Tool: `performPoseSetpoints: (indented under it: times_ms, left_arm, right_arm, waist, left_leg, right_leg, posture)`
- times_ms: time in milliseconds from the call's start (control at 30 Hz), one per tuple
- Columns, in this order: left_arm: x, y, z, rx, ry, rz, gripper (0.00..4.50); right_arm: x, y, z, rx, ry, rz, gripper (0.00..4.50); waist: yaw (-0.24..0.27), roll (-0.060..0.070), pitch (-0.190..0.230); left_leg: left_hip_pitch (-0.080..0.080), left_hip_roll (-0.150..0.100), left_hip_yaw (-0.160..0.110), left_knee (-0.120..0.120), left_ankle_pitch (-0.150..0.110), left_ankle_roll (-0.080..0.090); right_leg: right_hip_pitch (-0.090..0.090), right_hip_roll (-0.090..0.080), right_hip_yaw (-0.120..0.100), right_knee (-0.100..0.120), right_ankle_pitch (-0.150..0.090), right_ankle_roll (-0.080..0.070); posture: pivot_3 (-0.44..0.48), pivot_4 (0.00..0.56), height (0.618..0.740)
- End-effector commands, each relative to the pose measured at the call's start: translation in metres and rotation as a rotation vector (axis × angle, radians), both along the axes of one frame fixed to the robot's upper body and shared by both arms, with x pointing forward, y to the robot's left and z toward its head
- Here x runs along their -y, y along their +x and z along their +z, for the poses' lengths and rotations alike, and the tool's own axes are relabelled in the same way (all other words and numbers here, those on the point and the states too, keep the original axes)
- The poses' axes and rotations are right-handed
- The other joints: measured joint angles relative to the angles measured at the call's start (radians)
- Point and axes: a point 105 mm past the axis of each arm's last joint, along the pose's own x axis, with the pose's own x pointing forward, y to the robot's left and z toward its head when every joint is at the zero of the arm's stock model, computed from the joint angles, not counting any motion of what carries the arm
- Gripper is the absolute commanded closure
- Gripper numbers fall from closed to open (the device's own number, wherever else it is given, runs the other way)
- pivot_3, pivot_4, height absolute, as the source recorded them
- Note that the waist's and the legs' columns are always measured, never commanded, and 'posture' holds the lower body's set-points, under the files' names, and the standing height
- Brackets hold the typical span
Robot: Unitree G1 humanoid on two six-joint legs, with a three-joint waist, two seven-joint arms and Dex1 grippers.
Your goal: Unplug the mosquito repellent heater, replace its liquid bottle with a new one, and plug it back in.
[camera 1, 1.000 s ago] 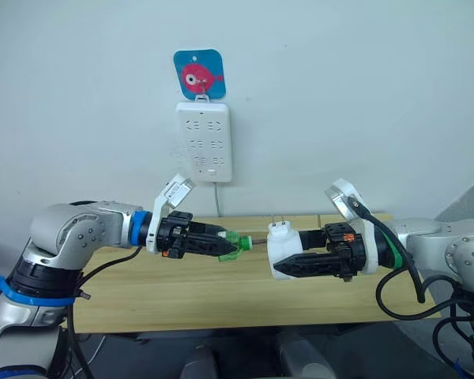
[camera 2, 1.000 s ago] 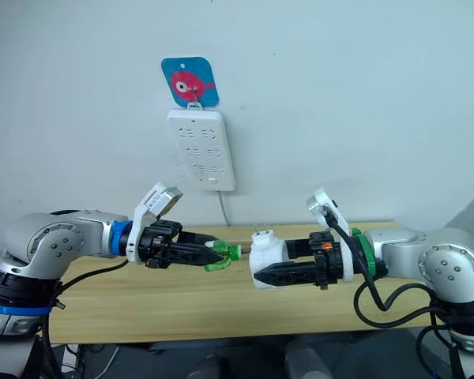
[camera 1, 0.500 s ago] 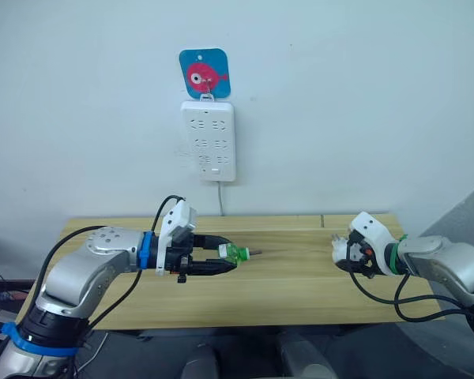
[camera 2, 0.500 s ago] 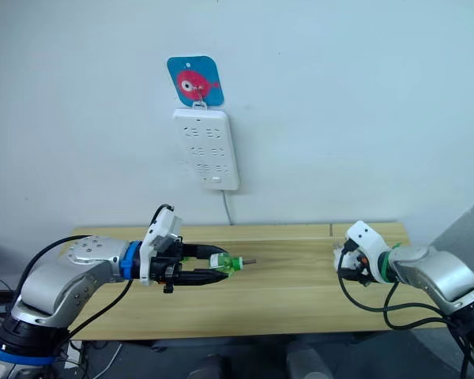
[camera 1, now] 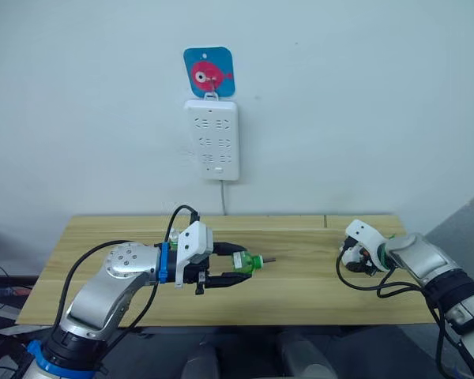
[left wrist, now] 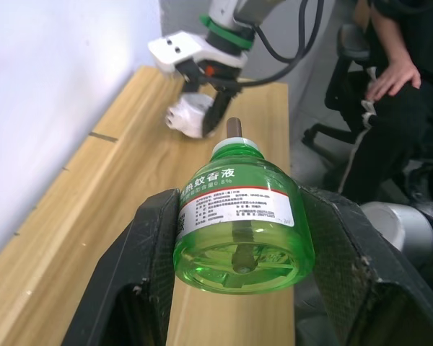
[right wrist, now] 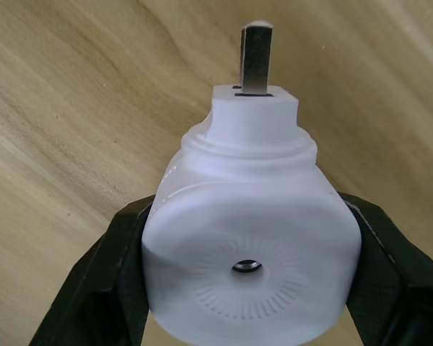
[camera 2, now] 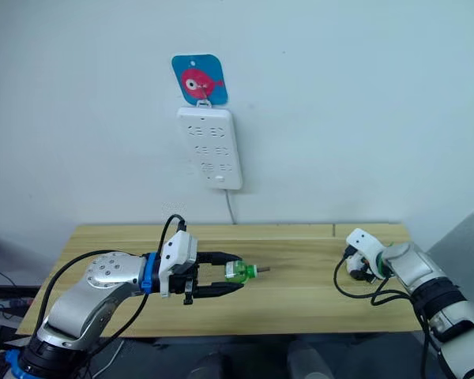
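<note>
1. left wrist view had the green liquid bottle (left wrist: 238, 216) nearest, lying on its side between the two black fingers (left wrist: 148, 274) of the left gripper (left wrist: 238, 288), base toward the camera and wick pointing away. the fingers pressed on its round sides, one each side, so the gripper was pinching the bottle over the wooden table (camera 1: 103, 237).
2. it looked like thin clear plastic part filled with fluid: light, smooth and likely slippery, with a slim wick (left wrist: 233, 128) that i judged easy to snap. the belly, where it was held, seemed the right place; the neck and wick should stay free for the socket.
3. right wrist view showed the mosquito repellent heater (right wrist: 249, 238) clamped between the right gripper (right wrist: 249, 317) fingers, pads on its two flanks, vented round face toward the camera and the metal prongs (right wrist: 257, 50) pointing to the top of the view.
4. the heater read as a rigid, light, hollow shell with a glossy skin; the flank grip suited it, and the prongs were best left untouched.
5. across the table the two were well apart, bottle near the middle, heater (camera 1: 352, 254) low at the right end.
6. farthest, the power strip (camera 1: 212, 139) hung on the wall under a fish tag (camera 1: 208, 73), nothing plugged in.
</note>
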Motion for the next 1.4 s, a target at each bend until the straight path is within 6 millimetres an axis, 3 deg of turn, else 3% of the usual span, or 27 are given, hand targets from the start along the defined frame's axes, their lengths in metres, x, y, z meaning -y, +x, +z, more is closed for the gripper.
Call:
performPoseSetpoints:
  times_ms: [33, 200, 300, 533, 633, 733, 867, 1300, 1400]
  left_arm:
    - [0.004, 0.003, 0.003, 0.037, -0.019, -0.003, 2.28]
    - [0.004, 0.012, 0.005, 0.056, -0.075, 0.056, 2.28]
    - [0.002, 0.018, 0.008, 0.068, -0.134, 0.117, 2.28]
    - [0.009, 0.023, 0.025, 0.056, -0.333, 0.222, 2.28]
    - [0.014, 0.024, 0.029, 0.023, -0.379, 0.236, 2.28]
    - [0.019, 0.024, 0.035, 0.028, -0.408, 0.235, 2.28]
    - [0.022, 0.025, 0.04, 0.059, -0.418, 0.237, 2.28]
    - [0.026, 0.024, 0.054, 0.152, -0.446, 0.264, 2.28]
    - [0.026, 0.024, 0.053, 0.157, -0.446, 0.266, 2.28]
  right_arm:
    - [-0.002, 0.01, 0.019, 0.058, 0.052, -0.04, 0.0]
    - [-0.002, -0.002, 0.058, 0.174, 0.103, -0.02, 0.0]
    - [-0.015, -0.021, 0.086, 0.233, 0.242, -0.021, 0.0]
    - [-0.104, -0.075, 0.146, 0.352, 0.867, 0.107, 0.0]
    - [-0.13, -0.083, 0.152, 0.283, 1.027, 0.108, 0.0]
    - [-0.156, -0.078, 0.166, 0.244, 1.195, 0.099, 0.0]
    - [-0.173, -0.067, 0.173, 0.187, 1.29, 0.063, 0.0]
    - [-0.194, -0.052, 0.184, 0.094, 1.47, -0.032, 0.0]
    - [-0.196, -0.048, 0.188, 0.089, 1.514, -0.061, 0.62]
  waist:
    - [0.0, 0.0, 0.0]
    - [0.006, 0.001, 0.0]
    - [0.006, 0.001, 0.0]
    - [-0.011, 0.001, 0.0]
    - [-0.024, -0.001, -0.001]
    - [-0.033, -0.001, -0.001]
    - [-0.049, -0.002, -0.003]
    - [-0.05, -0.001, -0.004]
    - [-0.05, -0.001, -0.005]
  left_leg:
    - [0.0, 0.0, 0.0, 0.0, 0.0, 0.0]
    - [0.0, 0.0, 0.0, 0.0, 0.0, 0.0]
    - [-0.001, 0.0, -0.002, 0.0, 0.0, 0.0]
    - [0.001, 0.001, -0.003, 0.0, 0.0, 0.0]
    - [0.001, 0.001, -0.002, 0.001, 0.0, 0.0]
    - [0.001, 0.0, -0.002, 0.002, 0.0, -0.001]
    - [0.001, 0.0, -0.002, 0.001, 0.001, 0.0]
    - [-0.002, 0.0, -0.003, 0.0, 0.001, 0.0]
    - [-0.002, 0.0, -0.003, 0.0, 0.001, 0.0]
  right_leg:
    - [0.0, 0.0, 0.0, 0.0, 0.0, 0.0]
    - [0.0, 0.0, 0.0, 0.0, 0.0, 0.0]
    - [0.0, 0.0, -0.001, 0.0, 0.0, 0.0]
    - [0.002, 0.002, -0.002, 0.001, 0.0, 0.0]
    - [0.003, 0.002, -0.001, 0.001, 0.0, 0.001]
    - [0.003, 0.002, 0.0, 0.001, 0.001, 0.0]
    - [0.003, 0.002, 0.0, 0.001, 0.002, 0.0]
    - [-0.001, 0.002, -0.001, 0.001, 0.001, 0.001]
    - [-0.001, 0.002, -0.001, 0.001, 0.001, 0.001]
  posture:
    - [-0.133, 0.118, 0.704]
    - [-0.139, 0.114, 0.704]
    - [-0.147, 0.113, 0.704]
    - [-0.188, 0.109, 0.704]
    - [-0.203, 0.104, 0.704]
    - [-0.203, 0.099, 0.704]
    - [-0.188, 0.091, 0.704]
    - [-0.156, 0.077, 0.704]
    - [-0.151, 0.074, 0.704]
